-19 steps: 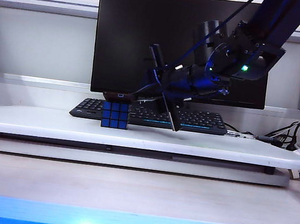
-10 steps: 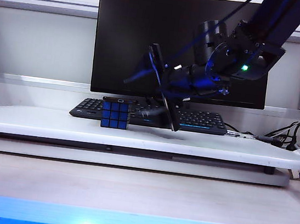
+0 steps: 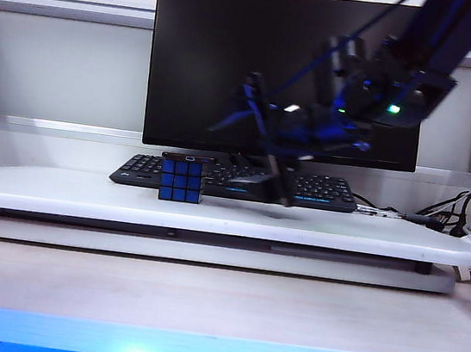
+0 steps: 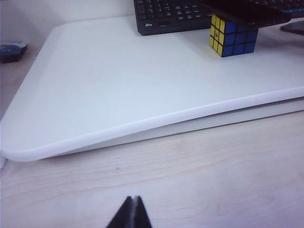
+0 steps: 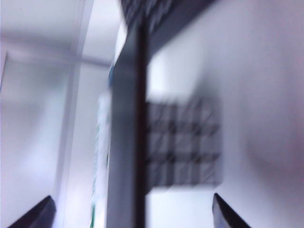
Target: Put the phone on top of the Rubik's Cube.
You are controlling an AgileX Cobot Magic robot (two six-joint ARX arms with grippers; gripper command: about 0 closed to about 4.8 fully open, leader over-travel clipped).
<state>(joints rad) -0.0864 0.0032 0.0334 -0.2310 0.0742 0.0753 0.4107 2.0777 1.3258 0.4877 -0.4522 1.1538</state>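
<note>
The Rubik's Cube (image 3: 182, 181) stands on the white board in front of the keyboard; the left wrist view shows its blue and yellow faces (image 4: 233, 35). The black phone (image 3: 188, 158) lies flat on top of the cube, overhanging it (image 4: 247, 12). My right gripper (image 3: 267, 150) hangs to the right of the cube, open and empty, its fingers well apart. The right wrist view is blurred: phone (image 5: 126, 142) edge-on, cube (image 5: 185, 142) beside it, right gripper (image 5: 132, 216) back from both. My left gripper (image 4: 133, 213) is shut over the wooden table, far from the cube.
A black keyboard (image 3: 235, 180) and a dark monitor (image 3: 288, 70) stand behind the cube on the raised white board (image 3: 213, 212). Cables (image 3: 456, 214) lie at the right end. The wooden table (image 4: 190, 180) runs in front of the board.
My right gripper opened and let go of the phone, which now rests on the cube. The gripper has drawn back to the right. The left arm kept still.
</note>
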